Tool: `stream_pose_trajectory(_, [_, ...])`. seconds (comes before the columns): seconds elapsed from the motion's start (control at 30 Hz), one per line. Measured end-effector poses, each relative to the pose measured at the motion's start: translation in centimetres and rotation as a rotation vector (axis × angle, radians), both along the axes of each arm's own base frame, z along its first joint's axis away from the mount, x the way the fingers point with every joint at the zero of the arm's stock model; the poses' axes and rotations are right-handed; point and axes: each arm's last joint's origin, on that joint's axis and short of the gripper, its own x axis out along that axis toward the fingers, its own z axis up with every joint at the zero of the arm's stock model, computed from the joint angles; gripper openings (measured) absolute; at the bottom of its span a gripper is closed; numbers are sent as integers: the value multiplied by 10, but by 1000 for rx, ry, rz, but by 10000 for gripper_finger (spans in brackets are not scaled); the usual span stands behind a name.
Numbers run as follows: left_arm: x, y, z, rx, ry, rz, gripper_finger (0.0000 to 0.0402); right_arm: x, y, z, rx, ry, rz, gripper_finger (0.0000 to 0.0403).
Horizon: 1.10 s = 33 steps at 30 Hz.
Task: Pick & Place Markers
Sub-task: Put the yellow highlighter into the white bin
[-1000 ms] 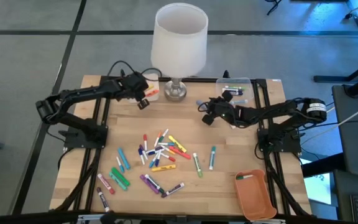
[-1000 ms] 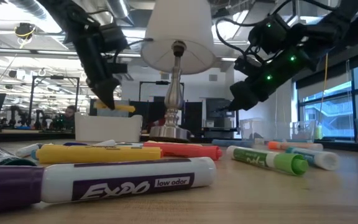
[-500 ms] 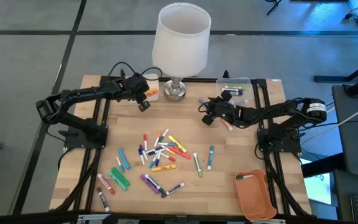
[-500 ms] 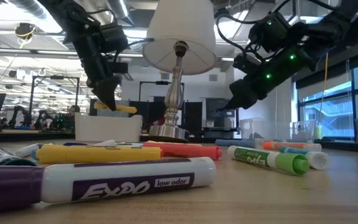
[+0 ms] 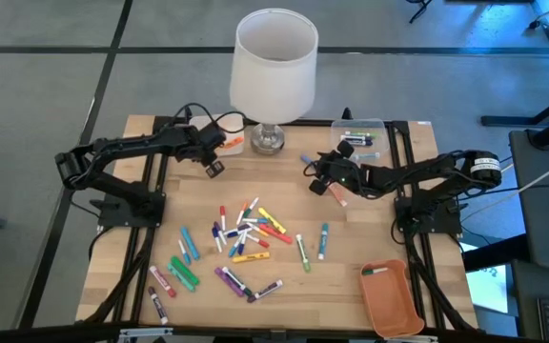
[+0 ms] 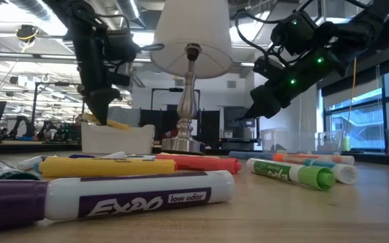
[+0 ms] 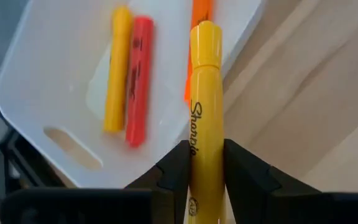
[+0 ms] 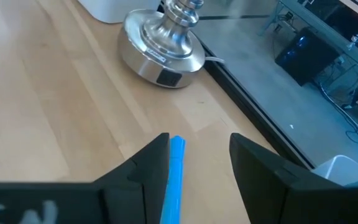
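A heap of coloured markers (image 5: 246, 233) lies in the middle of the table. My left gripper (image 5: 214, 160) is at the far left, by a white tray (image 5: 229, 143), shut on a yellow Sharpie highlighter (image 7: 205, 112). The tray (image 7: 55, 87) holds a yellow, a red and an orange marker. My right gripper (image 5: 315, 183) hovers open near the lamp base (image 8: 163, 46). Its fingers (image 8: 148, 168) stand on either side of a blue marker (image 8: 176, 171) that lies on the wood, apart from it. My left gripper pinches the yellow highlighter's barrel (image 7: 205, 155) between its two fingers, with the pen lying along the fingers. The capped end (image 7: 206, 40) sticks forward past the fingertips, over the tray's edge. The pen is lifted clear and slants down toward the tray (image 6: 117, 138).
A lamp with a white shade (image 5: 274, 57) stands at the far edge between the arms. A clear bin (image 5: 360, 135) with markers sits at the far right, and an orange tray (image 5: 389, 297) at the near right. Big markers (image 6: 134, 196) lie close to the low camera.
My left gripper has moved a little toward the table's near left and come down beside the white tray. The yellow highlighter, level a second ago, now slants with its front end lower, at the tray's rim. My right gripper has hardly moved.
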Motion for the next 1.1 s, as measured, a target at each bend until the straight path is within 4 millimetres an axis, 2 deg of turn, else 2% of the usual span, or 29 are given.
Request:
stream_pose_trajectory(0.37, [-9,-6,-2,-66,61,79,82,-1,2,-3,12,30,4,168])
stream_pose_trajectory(0.57, [-9,-1,7,51,29,80,87,-1,2,-3,15,27,2,168])
stream_pose_trajectory(0.8, [-8,22,13,166,-36,34,81,-1,2,-3,20,21,0,168])
stream_pose_trajectory(1.1, [-19,55,2,156,-56,120,94,-1,3,-3,35,17,20,168])
